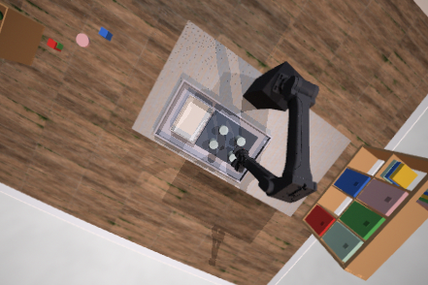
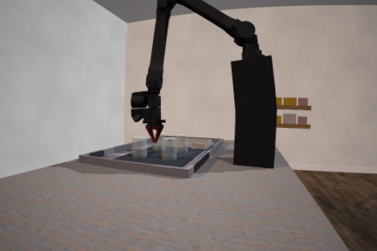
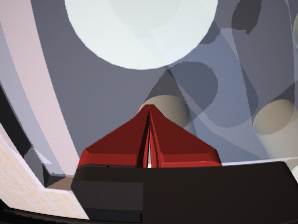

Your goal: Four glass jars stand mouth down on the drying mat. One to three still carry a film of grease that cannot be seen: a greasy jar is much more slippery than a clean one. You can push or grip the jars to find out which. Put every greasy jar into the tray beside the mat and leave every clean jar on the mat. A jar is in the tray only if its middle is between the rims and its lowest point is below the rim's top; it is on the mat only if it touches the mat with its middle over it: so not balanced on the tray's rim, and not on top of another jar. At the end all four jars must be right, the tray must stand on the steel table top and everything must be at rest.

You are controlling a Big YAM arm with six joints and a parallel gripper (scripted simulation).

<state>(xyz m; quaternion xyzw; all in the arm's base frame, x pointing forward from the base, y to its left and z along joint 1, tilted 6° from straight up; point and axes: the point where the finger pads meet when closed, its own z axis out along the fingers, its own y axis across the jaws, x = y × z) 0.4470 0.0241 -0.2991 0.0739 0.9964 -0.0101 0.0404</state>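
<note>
Four glass jars stand mouth down on the dark drying mat (image 1: 248,133) (image 2: 188,159) (image 3: 60,83). From above they show as pale discs: one at the back (image 1: 223,130), one on the right (image 1: 241,142), one on the left (image 1: 213,143) and one at the front (image 1: 232,157). My gripper (image 1: 237,162) (image 2: 154,137) (image 3: 149,111) is shut on nothing, its red fingertips together. It hangs at about jar-top height right beside the front jar. In the wrist view one jar's round bottom (image 3: 141,10) fills the top, just ahead of the tips. The beige tray (image 1: 191,121) lies beside the mat and holds no jar.
A low grey rimmed frame (image 1: 266,141) (image 2: 137,165) surrounds the mat and tray on the steel table top. The arm's black base column (image 1: 272,89) (image 2: 253,111) stands behind the mat. A wooden shelf with coloured bins (image 1: 369,204) stands off the table.
</note>
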